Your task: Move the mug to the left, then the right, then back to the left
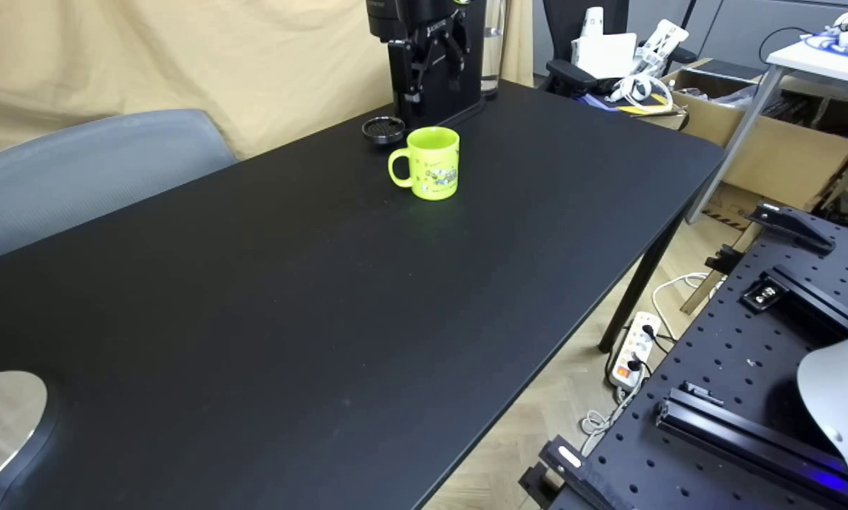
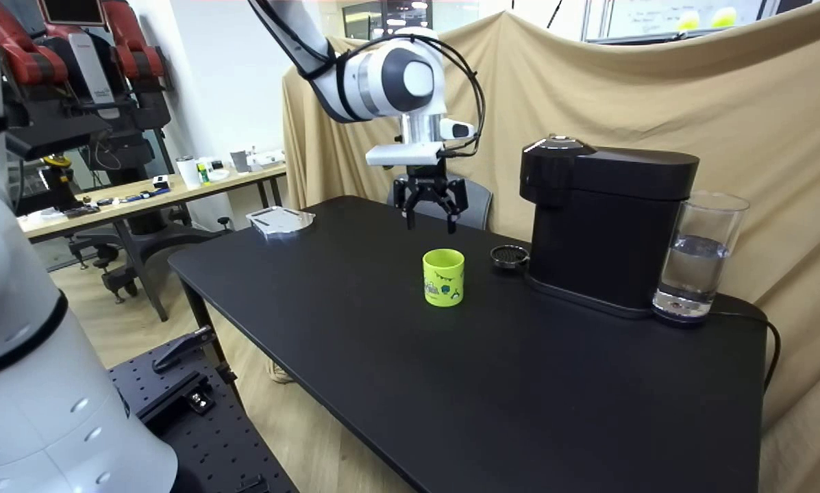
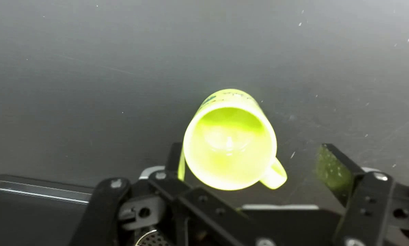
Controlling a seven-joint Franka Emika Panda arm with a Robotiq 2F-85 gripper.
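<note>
The lime mug (image 1: 434, 164) stands upright on the black table, and it also shows in an exterior view (image 2: 443, 277). In the wrist view the mug (image 3: 230, 147) is seen from above, its opening towards the camera and its handle at lower right. My gripper (image 3: 254, 153) is open and empty. In that view the mug appears between the fingers, close to the left finger, with a wide gap to the right one. In both exterior views the gripper (image 2: 431, 222) hangs above table height, its fingertips higher than the mug's rim; it also shows against the coffee machine (image 1: 436, 74).
A black coffee machine (image 2: 608, 226) with a glass water tank (image 2: 697, 260) stands near the curtain. A round black strainer-like piece (image 2: 509, 256) lies beside its base. A silver plate (image 2: 279, 220) sits at a table corner. A grey chair (image 1: 105, 170) is against the table edge.
</note>
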